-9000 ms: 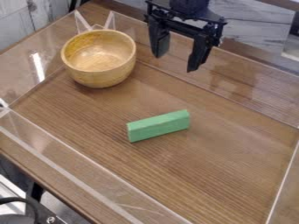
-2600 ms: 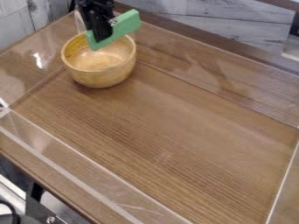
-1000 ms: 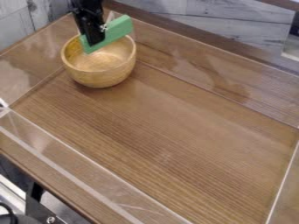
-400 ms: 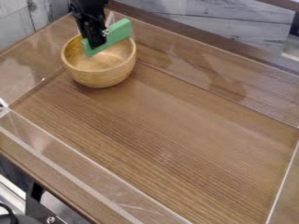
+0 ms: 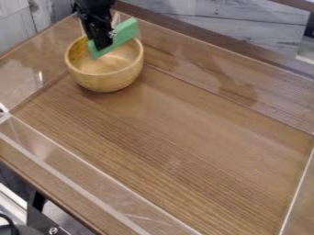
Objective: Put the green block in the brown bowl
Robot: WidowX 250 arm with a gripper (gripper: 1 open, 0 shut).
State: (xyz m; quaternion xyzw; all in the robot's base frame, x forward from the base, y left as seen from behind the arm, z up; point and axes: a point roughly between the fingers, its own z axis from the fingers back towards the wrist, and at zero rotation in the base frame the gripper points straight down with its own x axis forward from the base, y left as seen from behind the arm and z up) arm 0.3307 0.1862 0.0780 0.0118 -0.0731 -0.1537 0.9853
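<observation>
The green block (image 5: 120, 37) hangs tilted over the far rim of the brown bowl (image 5: 105, 73), its lower end reaching into the bowl's opening. My black gripper (image 5: 98, 39) points straight down above the bowl and is shut on the block's left part. The bowl is a round tan wooden one with a paler inside, standing at the far left of the table. Whether the block's lower end touches the bowl's inside is unclear from this angle.
The wooden tabletop (image 5: 185, 138) is ringed by low clear plastic walls (image 5: 73, 179). A grey marbled wall surface (image 5: 263, 23) rises behind the table's far edge.
Since nine seconds ago the block has left the table's middle and hangs in my gripper over the bowl. In the last second the gripper and block hardly moved.
</observation>
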